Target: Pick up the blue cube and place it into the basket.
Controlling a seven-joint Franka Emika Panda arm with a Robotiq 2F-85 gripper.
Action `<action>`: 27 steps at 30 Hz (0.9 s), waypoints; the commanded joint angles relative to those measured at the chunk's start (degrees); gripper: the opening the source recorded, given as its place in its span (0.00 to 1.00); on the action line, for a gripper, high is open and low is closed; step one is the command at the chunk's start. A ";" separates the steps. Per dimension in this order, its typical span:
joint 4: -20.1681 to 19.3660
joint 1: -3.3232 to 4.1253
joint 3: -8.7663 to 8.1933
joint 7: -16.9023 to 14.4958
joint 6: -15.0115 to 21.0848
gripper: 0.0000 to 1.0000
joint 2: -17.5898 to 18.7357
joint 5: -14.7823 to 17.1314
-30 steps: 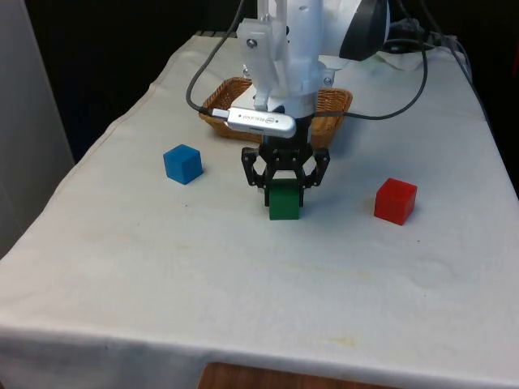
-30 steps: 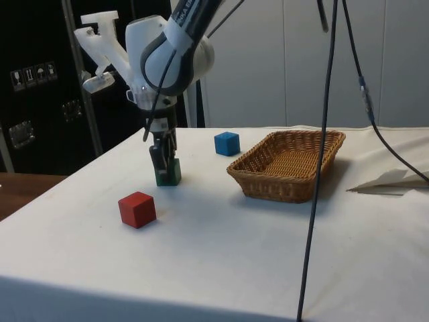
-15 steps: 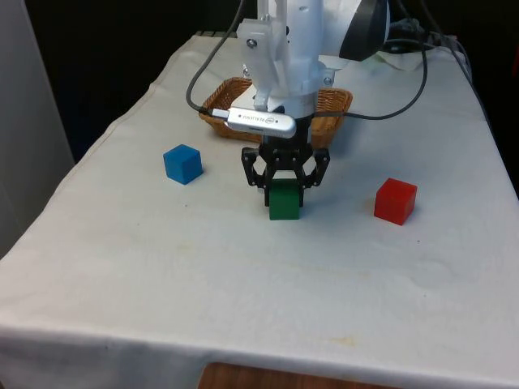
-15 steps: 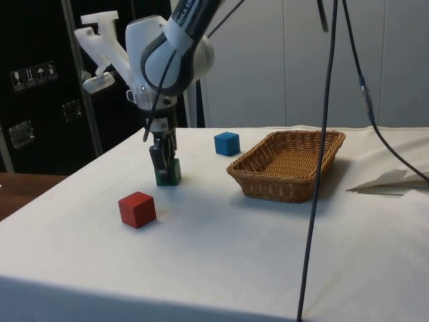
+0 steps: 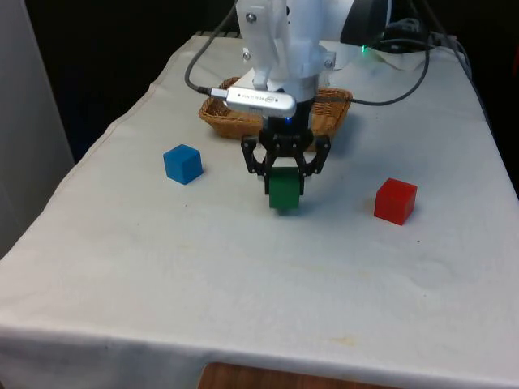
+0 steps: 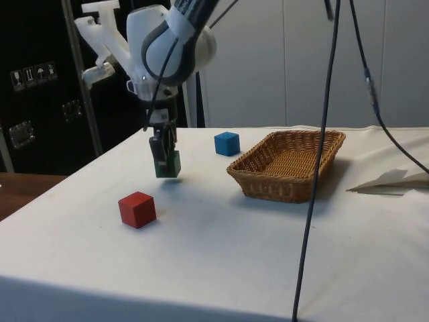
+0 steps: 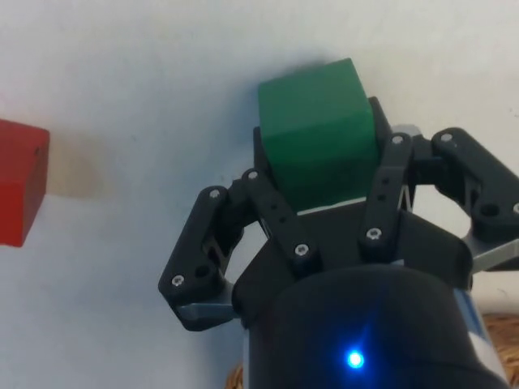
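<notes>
Your gripper [image 5: 285,180] is clamped on the green cube [image 5: 285,194], not the blue one, and holds it clear of the bench [image 5: 243,275]; in the side view the green cube [image 6: 166,164] hangs above the cloth with its shadow beneath. The wrist view confirms it: the green cube [image 7: 318,134] sits squarely between the two black fingers [image 7: 268,212].

The thing you want, the blue cube [image 5: 182,164], rests untouched on the bench toward the front view's left, well apart from the gripper. In the side view the blue cube [image 6: 227,143] lies at the far side, near the basket [image 6: 288,164]. The basket [image 5: 329,104] stands behind the arm in the front view. The red cube [image 5: 396,200] sits on the front view's right, out of your path.

Judging by its look, the blue cube is a small, rigid, light block with flat, smooth faces. It should not deform, but smooth faces can slip if gripped at an edge. Take it across two opposite flat faces, fingers centred and square to them, coming straight down from above. You will need to set the green cube down before that.
</notes>
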 commanded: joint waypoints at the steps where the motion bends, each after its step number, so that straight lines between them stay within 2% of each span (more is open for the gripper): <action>1: -0.63 0.11 -0.11 0.17 0.17 0.00 -0.86 -0.11; 16: -3.67 0.00 -0.46 -0.17 0.00 0.00 -5.79 0.00; 24: -7.16 0.00 -0.80 -0.40 0.06 0.00 -10.54 -0.17; 25: -6.47 0.00 -0.69 -0.29 0.00 0.00 -9.68 0.00; 27: -8.31 0.00 -0.92 -0.52 0.11 0.00 -12.09 -0.17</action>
